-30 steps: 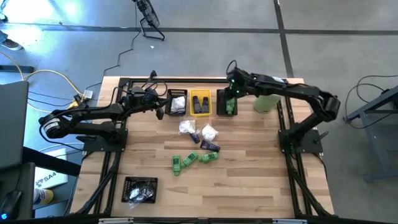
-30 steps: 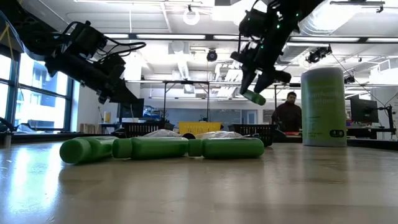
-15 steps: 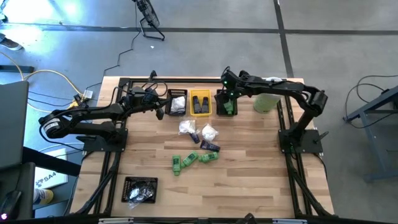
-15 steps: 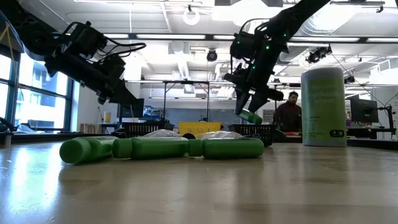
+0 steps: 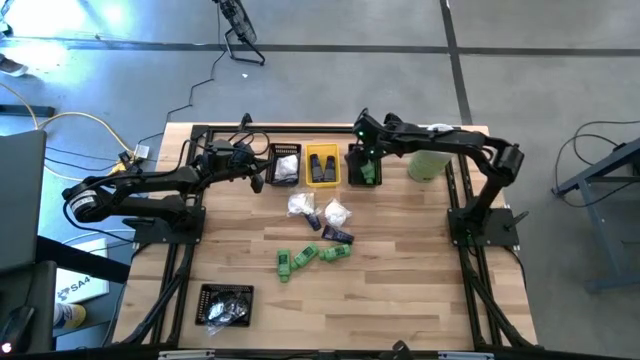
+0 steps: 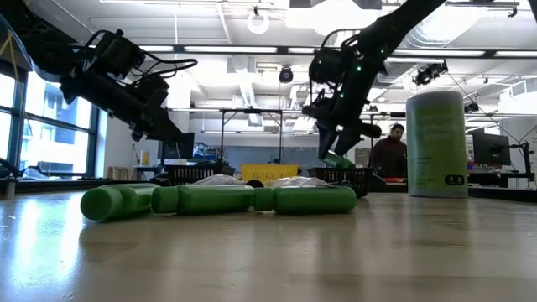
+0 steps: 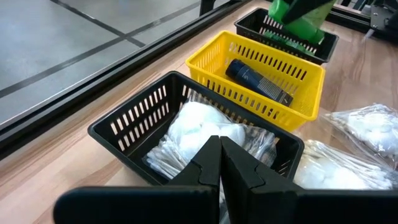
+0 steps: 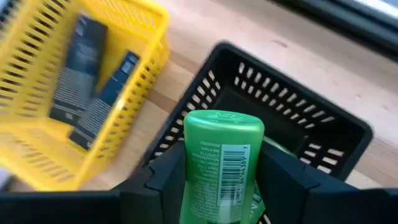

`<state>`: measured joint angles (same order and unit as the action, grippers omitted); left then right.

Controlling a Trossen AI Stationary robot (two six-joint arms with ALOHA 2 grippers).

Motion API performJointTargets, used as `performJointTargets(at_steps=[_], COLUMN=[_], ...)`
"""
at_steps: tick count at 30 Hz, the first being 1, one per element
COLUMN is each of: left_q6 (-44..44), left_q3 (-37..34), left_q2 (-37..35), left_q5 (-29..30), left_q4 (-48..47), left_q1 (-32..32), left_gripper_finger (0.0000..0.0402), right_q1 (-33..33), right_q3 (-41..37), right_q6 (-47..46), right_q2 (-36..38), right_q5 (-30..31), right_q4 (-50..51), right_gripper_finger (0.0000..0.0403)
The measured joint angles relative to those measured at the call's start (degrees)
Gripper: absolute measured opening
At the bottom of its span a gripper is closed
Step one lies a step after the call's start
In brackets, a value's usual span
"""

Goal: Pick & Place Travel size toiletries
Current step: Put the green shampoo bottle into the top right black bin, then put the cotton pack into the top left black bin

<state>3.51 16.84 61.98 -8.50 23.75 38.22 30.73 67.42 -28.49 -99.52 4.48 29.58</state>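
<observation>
a: where's the small bright green plastic bottle (image 8: 219,167) that's in play?

b: clamped between the two dark fingers of the right gripper (image 5: 365,160), cap end forward, hanging over the black slatted plastic bin (image 8: 292,127) at the right end of the bin row. in the low view the bottle (image 6: 338,159) sits just above that bin's rim.

a: anything already in that bin?

b: something green shows inside it from above, beside the held bottle; i can't tell more.

a: and next door?

b: the yellow slatted plastic bin (image 5: 322,166) is just beside it, holding dark blue-purple tubes (image 8: 93,79). beyond that, another black slatted bin (image 7: 134,130) with white crinkly packets (image 7: 202,124) in it. all three stand along the table's far edge.

a: the left gripper (image 7: 221,165)?

b: fingers pressed together, empty, hovering just beside the packet bin on its outer side.

a: what's loose on the wooden table (image 5: 400,270)?

b: two white packets (image 5: 302,206) and two dark tubes (image 5: 337,235) in the middle, three green bottles (image 5: 312,256) nearer the front. a black bin of dark round pieces (image 5: 226,305) sits near the front left corner. the right half of the tabletop is bare wood, with a tall pale-green cylinder (image 6: 435,143) at the far right corner.
</observation>
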Motion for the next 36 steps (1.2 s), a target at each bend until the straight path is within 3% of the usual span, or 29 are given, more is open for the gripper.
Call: performJointTargets(at_steps=[13, 26, 36], left_q6=[0.0, 0.0, 0.0], left_q3=[0.0, 0.0, 0.0], left_q2=[0.0, 0.0, 0.0], left_q5=[0.0, 0.0, 0.0], left_q4=[0.0, 0.0, 0.0], left_q1=[0.0, 0.0, 0.0], left_gripper_finger=[0.0000, 0.0000, 0.0000], right_q1=[0.0, 0.1, 0.8], right_q3=[0.0, 0.0, 0.0], right_q6=[1.6, 1.8, 5.4], right_q2=[-1.3, -0.6, 6.9], right_q5=[-0.5, -1.6, 0.0], right_q4=[-0.2, 0.3, -1.3], right_gripper_finger=[0.0162, 0.0247, 0.0222])
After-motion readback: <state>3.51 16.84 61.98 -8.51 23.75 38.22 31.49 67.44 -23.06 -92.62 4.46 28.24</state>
